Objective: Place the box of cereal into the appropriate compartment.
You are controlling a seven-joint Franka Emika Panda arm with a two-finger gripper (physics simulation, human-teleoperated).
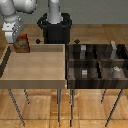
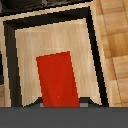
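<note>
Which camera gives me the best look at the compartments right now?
The exterior view: it shows the dark compartment bin whole, dividers and small grey blocks inside. The wrist view shows none of it, only the cereal box over the light tray.

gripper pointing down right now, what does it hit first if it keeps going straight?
Likely the tray, met by the held box of cereal: the wrist view looks straight down onto its red face, centred under the gripper. Below that, the light wooden tray.

Gripper (image 1: 21,37) fingertips concealed behind the box of cereal (image 1: 22,45); jaws holding it. Wrist view crops the box's lower edge. Divided-tray (image 1: 95,62) contents too small to identify.
</note>
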